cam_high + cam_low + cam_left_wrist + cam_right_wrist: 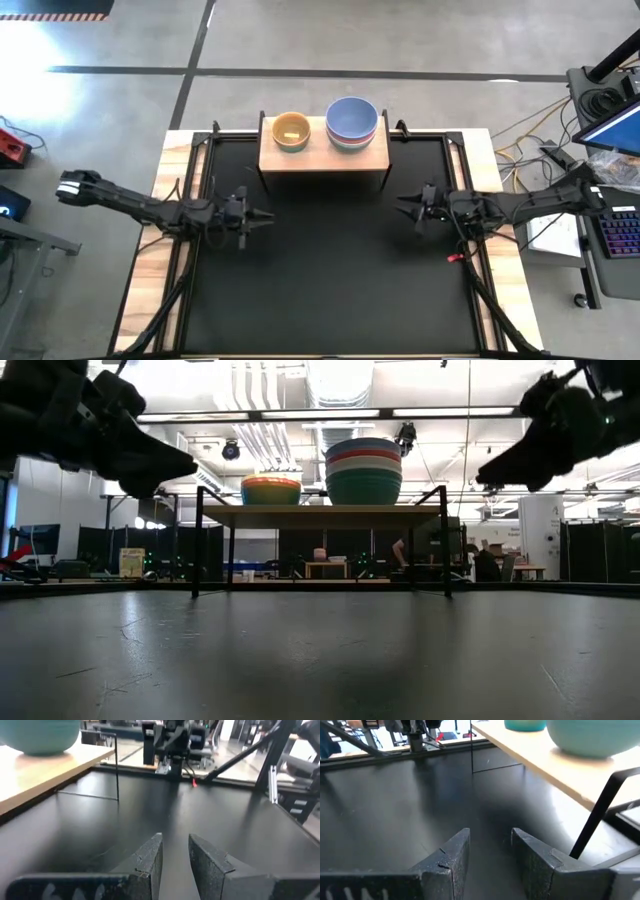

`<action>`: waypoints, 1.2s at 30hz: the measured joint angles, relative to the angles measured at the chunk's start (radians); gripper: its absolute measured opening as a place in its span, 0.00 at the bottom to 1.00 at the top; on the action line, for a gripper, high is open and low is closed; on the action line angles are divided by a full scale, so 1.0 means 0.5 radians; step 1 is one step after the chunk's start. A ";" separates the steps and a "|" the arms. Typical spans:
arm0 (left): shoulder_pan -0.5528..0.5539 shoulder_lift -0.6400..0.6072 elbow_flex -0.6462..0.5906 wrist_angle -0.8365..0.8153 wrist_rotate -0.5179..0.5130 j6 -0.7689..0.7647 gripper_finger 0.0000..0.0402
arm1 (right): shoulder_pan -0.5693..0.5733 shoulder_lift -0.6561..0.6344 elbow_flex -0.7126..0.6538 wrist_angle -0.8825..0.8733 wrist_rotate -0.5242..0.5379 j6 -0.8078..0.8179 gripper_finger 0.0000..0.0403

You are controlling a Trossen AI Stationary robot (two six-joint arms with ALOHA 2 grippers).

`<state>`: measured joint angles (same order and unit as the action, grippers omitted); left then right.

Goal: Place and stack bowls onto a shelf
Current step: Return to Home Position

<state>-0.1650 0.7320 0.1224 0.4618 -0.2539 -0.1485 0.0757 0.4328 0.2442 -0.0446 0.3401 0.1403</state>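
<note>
Two stacks on the shelf: small bowls beyond left tool, large bowls beyond right tool. Both hang over the desk, fingers slightly parted, empty.

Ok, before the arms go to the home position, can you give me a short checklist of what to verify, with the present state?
1. Left gripper empty: ok, fingers apart, nothing between them.
2. Right gripper empty: ok, the same.
3. Large stack sits level on the shelf: ok.
4. Small stack on the shelf, apart from the large stack: ok.
5. Both grippers away from the shelf legs: ok, they hover over the black tabletop in front of the shelf.
6. Number of bowls in the small stack: cannot tell, the lower ones are hidden.
</note>
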 joint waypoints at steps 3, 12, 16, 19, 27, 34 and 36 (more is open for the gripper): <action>0.000 0.016 -0.089 0.201 -0.001 -0.001 0.19 | 0.000 -0.001 -0.099 0.138 -0.001 0.040 0.34; 0.002 0.031 -0.211 0.297 -0.035 -0.005 0.19 | 0.000 -0.001 -0.294 0.373 -0.001 0.149 0.34; 0.002 0.049 -0.212 0.294 -0.072 0.015 0.19 | 0.000 -0.002 -0.359 0.443 -0.002 0.207 0.34; 0.002 0.080 -0.219 0.290 -0.072 0.009 0.19 | 0.000 -0.001 -0.433 0.536 -0.004 0.247 0.34; 0.002 0.206 -0.225 0.282 -0.074 -0.111 0.19 | 0.000 0.002 -0.464 0.528 0.010 0.285 0.34; 0.002 0.304 -0.225 0.260 -0.220 -0.125 0.19 | 0.000 0.002 -0.464 0.526 0.351 0.247 0.34; 0.002 0.333 -0.226 0.250 -0.222 -0.126 0.19 | 0.000 0.003 -0.464 0.525 0.403 0.203 0.34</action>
<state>-0.1638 0.8985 0.0093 0.5867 -0.3648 -0.2115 0.0757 0.4342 0.0124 0.2180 0.5416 0.2415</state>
